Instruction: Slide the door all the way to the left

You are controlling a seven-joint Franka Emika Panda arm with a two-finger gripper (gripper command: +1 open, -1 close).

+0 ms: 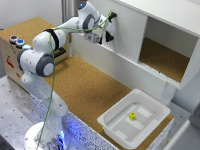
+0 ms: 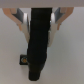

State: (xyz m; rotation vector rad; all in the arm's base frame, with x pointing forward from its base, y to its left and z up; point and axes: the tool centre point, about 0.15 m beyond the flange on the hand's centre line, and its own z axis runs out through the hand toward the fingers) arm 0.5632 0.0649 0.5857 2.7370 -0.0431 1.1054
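The door (image 1: pixel 129 36) is a flat white panel covering the left part of the cabinet front (image 1: pixel 172 22) in the exterior view. Its small black handle (image 1: pixel 113 15) sits near the door's upper middle. My gripper (image 1: pixel 110 18) is at the handle, reaching in from the left. In the wrist view the black handle (image 2: pixel 39 47) runs between my two fingers (image 2: pixel 22 22), which press against its sides, with the white door (image 2: pixel 70 55) behind. The cabinet opening (image 1: pixel 165 56) to the door's right shows a cork floor.
A white plastic tray (image 1: pixel 117 127) holding a small yellow object (image 1: pixel 132 116) stands on the cork table (image 1: pixel 85 87) in front of the cabinet. A wooden box with coloured buttons (image 1: pixel 15 41) sits at the exterior view's left, behind my arm.
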